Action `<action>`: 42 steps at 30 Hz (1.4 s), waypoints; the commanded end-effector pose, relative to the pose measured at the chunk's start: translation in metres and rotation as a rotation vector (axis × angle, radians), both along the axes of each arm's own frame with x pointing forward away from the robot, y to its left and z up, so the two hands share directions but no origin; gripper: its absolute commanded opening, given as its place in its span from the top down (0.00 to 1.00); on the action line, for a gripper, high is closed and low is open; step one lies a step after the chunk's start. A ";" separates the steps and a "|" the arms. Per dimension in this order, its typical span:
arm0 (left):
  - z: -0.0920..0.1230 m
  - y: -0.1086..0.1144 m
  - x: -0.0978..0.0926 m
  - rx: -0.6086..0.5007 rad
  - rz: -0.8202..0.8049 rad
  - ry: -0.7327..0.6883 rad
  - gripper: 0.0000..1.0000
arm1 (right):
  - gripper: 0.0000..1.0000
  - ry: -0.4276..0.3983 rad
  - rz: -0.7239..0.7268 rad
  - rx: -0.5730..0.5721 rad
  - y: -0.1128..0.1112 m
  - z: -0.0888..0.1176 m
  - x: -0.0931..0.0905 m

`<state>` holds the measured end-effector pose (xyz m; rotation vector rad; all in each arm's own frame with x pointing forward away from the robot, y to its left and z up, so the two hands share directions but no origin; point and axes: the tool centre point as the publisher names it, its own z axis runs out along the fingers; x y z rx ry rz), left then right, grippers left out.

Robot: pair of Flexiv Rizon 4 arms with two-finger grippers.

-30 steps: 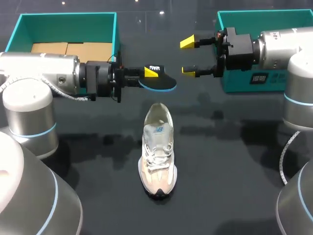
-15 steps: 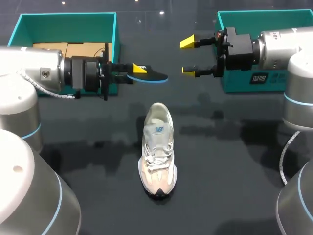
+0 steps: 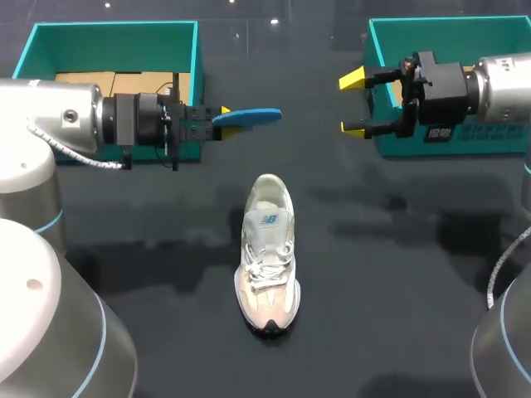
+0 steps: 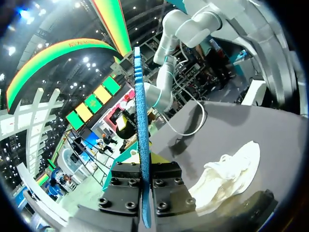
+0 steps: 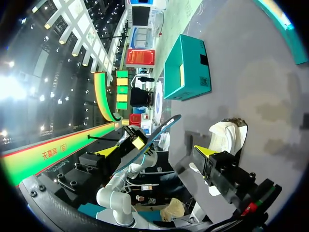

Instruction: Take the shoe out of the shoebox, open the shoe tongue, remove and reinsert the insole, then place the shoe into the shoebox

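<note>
A white and beige sneaker [image 3: 267,249] lies on the dark table, toe toward me, heel toward the boxes. My left gripper [image 3: 221,117] is shut on the middle of a blue insole [image 3: 249,118], held in the air beyond the shoe's heel. In the left wrist view the insole [image 4: 139,121] stands edge-on between the fingers, with the sneaker [image 4: 227,174] below and to one side. My right gripper [image 3: 355,104] hangs open and empty in front of the right teal shoebox [image 3: 452,31]. The right wrist view shows the sneaker [image 5: 229,133] and the insole [image 5: 164,129] ahead of its gripper [image 5: 171,147].
A second teal box [image 3: 116,37] with brown cardboard inside stands at the back left, behind my left arm. The same box [image 5: 186,67] appears far ahead in the right wrist view. Bare dark tabletop surrounds the shoe.
My left gripper has drawn back to the left and rolled the insole, so its blue underside now shows. My right arm has pulled back to the right, still open.
</note>
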<state>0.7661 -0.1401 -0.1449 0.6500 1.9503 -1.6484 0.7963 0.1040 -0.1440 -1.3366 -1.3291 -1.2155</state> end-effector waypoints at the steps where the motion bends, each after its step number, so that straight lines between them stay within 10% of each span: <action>1: 0.010 0.014 0.002 0.040 -0.052 0.447 1.00 | 0.00 -0.001 -0.031 0.001 -0.011 0.000 -0.014; 4: 0.012 0.020 0.003 0.038 -0.095 0.642 1.00 | 0.00 0.002 -0.032 -0.005 -0.010 -0.001 -0.014; 18: 0.011 0.021 0.003 0.057 -0.090 0.630 1.00 | 0.00 0.002 -0.032 -0.005 -0.010 -0.001 -0.014; 30: 0.027 0.012 0.022 -0.090 -0.011 1.237 1.00 | 0.00 0.002 -0.032 -0.005 -0.010 -0.001 -0.014; 42: 0.026 0.001 0.016 -0.066 0.086 1.418 1.00 | 0.00 0.002 -0.032 -0.005 -0.010 -0.001 -0.014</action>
